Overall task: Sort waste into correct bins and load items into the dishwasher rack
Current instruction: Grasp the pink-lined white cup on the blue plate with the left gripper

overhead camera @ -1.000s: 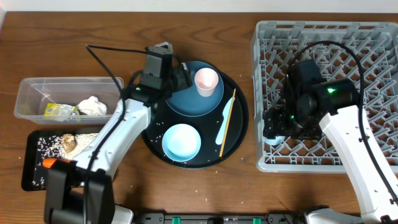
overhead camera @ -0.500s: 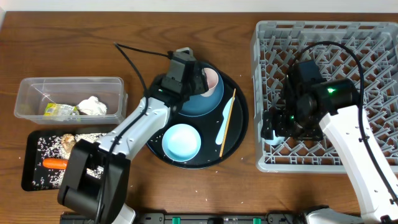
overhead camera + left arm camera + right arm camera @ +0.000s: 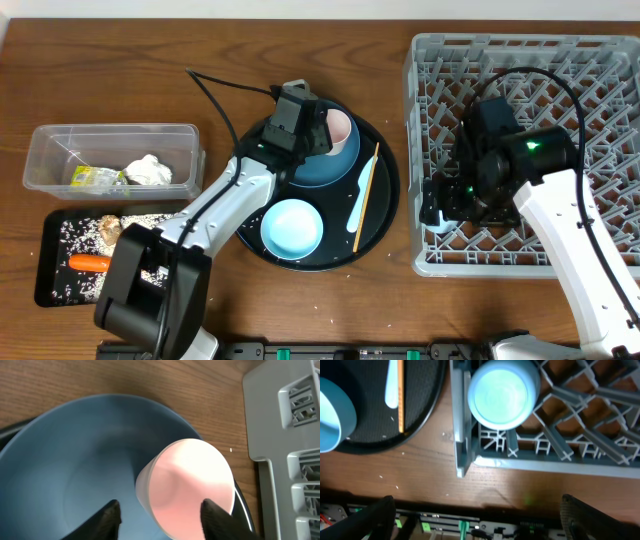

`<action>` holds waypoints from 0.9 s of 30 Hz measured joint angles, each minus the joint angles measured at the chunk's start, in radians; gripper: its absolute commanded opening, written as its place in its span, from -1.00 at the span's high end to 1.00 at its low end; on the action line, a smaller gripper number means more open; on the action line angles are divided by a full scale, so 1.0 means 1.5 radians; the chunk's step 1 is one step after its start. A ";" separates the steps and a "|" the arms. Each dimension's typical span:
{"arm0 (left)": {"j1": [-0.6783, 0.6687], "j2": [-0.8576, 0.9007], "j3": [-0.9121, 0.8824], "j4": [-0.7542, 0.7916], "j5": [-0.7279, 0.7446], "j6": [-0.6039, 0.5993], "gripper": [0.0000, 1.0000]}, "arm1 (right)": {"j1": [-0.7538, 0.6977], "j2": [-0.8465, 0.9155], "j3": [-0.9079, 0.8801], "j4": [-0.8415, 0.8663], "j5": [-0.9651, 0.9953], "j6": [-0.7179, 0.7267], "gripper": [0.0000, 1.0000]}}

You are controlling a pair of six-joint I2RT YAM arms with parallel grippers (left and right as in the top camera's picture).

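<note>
Wooden table holds grey dishwasher rack and, perhaps, rice specks.

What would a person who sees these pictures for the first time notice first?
First comes the large grey dishwasher rack, which fills the right side of the overhead view. A light-blue cup sits inside it by its left wall, under the open right gripper. Next comes the pink cup on the dark blue plate in the round black tray, with the left gripper close above it.
</note>
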 measured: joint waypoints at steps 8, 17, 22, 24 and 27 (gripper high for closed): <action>-0.003 0.007 0.000 -0.014 0.000 -0.012 0.16 | 0.000 0.000 0.000 -0.022 0.000 0.000 -0.98; -0.003 0.008 0.000 -0.030 0.000 -0.012 0.16 | 0.000 0.000 0.000 -0.023 0.000 0.000 -0.99; -0.003 0.035 0.000 -0.026 0.000 -0.012 0.17 | 0.000 0.000 0.000 -0.023 0.000 0.000 -0.98; -0.003 0.048 0.000 -0.020 0.000 -0.012 0.26 | 0.000 0.000 0.000 -0.023 0.001 0.000 -0.98; -0.003 0.054 0.000 0.005 0.001 -0.015 0.46 | 0.000 0.000 0.000 -0.023 0.001 0.000 -0.98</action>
